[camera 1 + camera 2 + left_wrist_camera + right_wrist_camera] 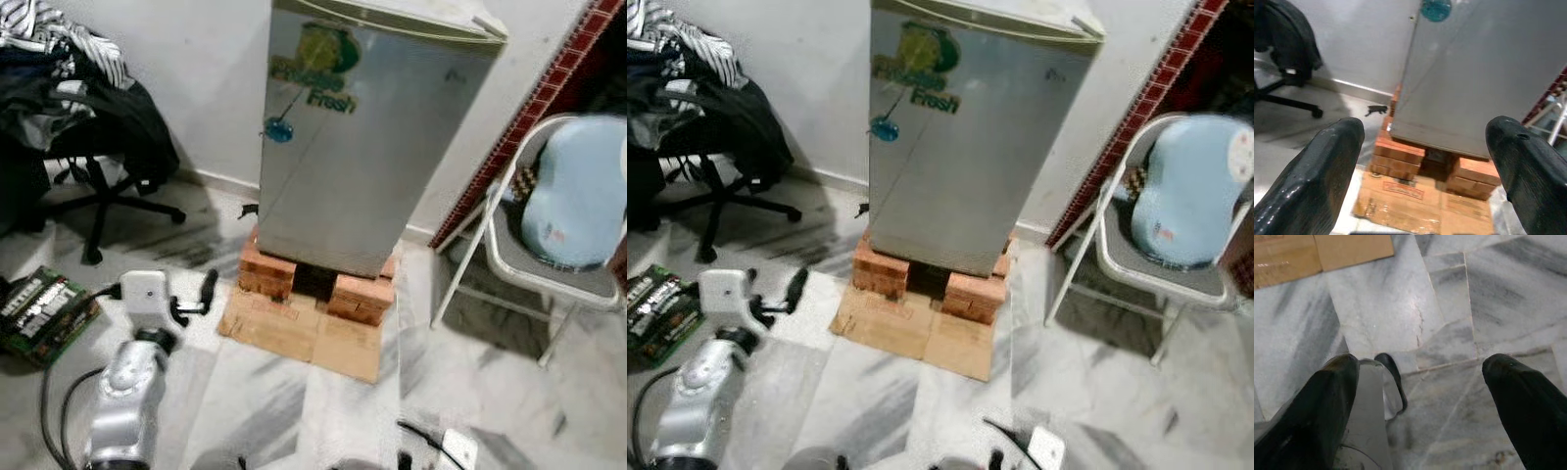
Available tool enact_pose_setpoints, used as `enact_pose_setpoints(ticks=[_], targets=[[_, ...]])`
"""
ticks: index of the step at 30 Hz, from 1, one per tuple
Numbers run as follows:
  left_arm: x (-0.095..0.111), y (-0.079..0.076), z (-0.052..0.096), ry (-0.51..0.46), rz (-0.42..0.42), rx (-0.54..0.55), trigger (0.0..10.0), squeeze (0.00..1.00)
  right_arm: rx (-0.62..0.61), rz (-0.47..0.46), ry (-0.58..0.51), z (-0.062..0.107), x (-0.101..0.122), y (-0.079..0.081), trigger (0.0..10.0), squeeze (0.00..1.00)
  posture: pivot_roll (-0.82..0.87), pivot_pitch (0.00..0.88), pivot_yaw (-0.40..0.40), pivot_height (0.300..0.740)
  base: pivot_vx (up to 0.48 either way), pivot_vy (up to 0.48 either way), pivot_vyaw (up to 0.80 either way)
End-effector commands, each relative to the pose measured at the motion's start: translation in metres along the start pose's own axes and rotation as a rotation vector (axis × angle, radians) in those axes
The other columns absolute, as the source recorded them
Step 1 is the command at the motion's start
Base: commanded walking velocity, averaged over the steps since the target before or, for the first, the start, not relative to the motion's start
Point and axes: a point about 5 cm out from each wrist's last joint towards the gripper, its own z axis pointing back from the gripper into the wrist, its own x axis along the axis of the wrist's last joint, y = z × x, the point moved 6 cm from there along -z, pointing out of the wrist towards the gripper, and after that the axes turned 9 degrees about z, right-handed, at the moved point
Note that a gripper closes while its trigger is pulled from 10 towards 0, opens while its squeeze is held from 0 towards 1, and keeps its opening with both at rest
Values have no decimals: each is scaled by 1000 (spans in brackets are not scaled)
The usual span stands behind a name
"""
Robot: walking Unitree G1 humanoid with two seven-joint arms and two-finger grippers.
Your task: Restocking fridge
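The left gripper (1422, 161) is being held wide open, low at the left, aimed toward the fridge (367, 137). The right gripper (1420, 401) is being kept spread wide over the marble floor (1449, 308). Beyond, the closed fridge is being propped on bricks (266, 271) over cardboard (304, 328), against the wall between an office chair (98, 186) and a folding chair (529, 264).

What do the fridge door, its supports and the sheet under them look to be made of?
Fridge door: smooth silver-grey painted or brushed metal, faint sheen. Supports: rough red bricks, mortar-like joints. Sheet: flattened brown cardboard, printed, creased.
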Motion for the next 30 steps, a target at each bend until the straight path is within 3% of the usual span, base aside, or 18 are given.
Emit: enact_pose_setpoints(ticks=[1,13,18,30], targets=[[5,0,-1,-12,-2,-7,10000,0,510,421,-933,85,293,152,10000,0,60,0,-112,740,311,364,0],[0,-2,0,5,-7,-6,10000,0,503,431,-928,84,294,151,10000,0,61,0,-114,740,305,359,0],[-4,-4,-1,20,-42,9,10000,0,504,433,-930,84,294,153,10000,0,65,0,-112,740,0,0,0],[-5,-11,2,26,-32,-20,10000,0,506,432,-941,86,290,154,10000,0,71,0,-99,740,0,0,0]])
